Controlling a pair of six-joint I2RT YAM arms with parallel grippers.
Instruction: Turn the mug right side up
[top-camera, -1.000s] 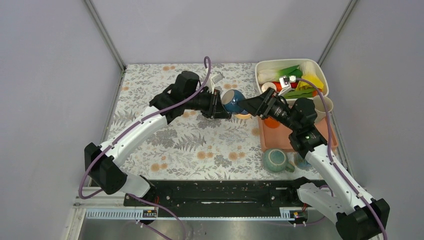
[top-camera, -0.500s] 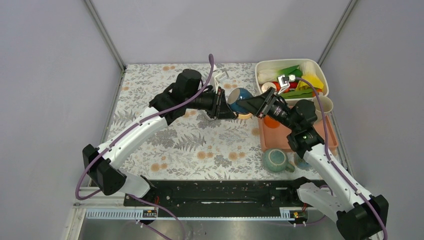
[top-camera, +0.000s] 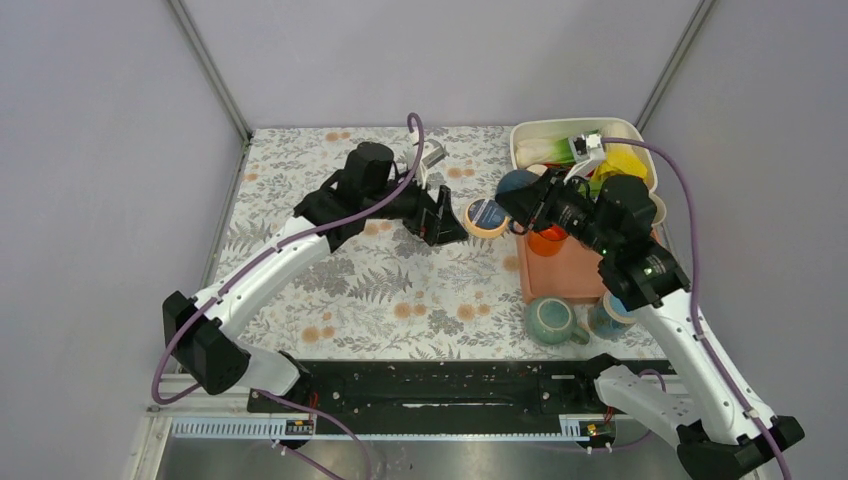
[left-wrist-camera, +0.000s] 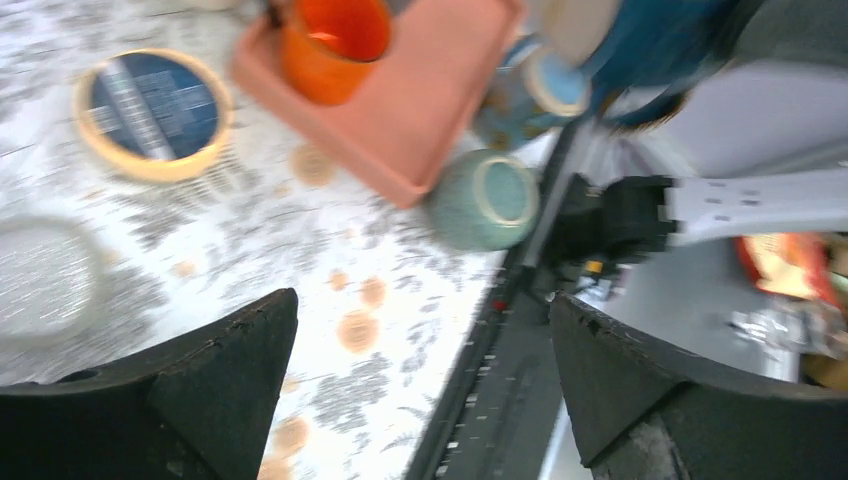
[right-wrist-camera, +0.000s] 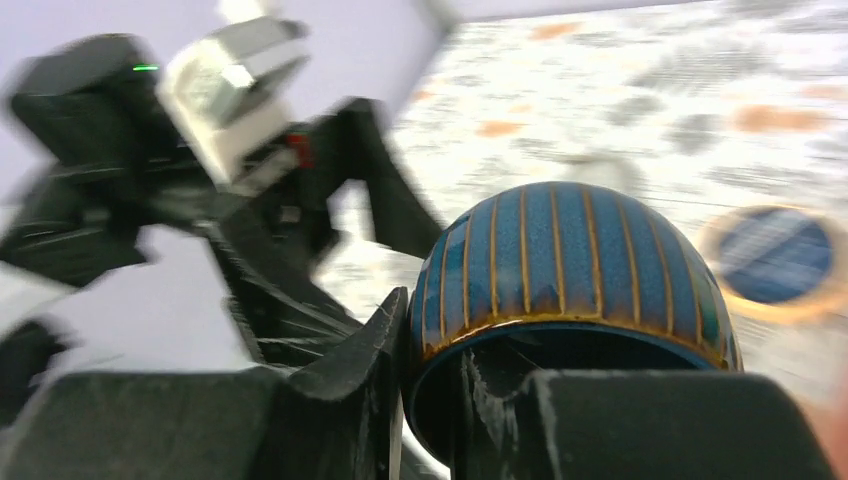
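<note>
Floral-print table (top-camera: 330, 260), grey walls all round. The blue ribbed mug (top-camera: 515, 182) is up in the air at about 1 o'clock, with the right gripper (top-camera: 532, 200) pinching its rim, one finger inside and one outside. Looks like glazed ceramic to me: stiff, a bit heavy, slick, and it'd chip if dropped, so the rim seems a fair hold. Half a second back both claws met at it near the tape roll (top-camera: 487, 217). Now the left gripper (top-camera: 448, 212) has let go, jaws wide and empty.
</note>
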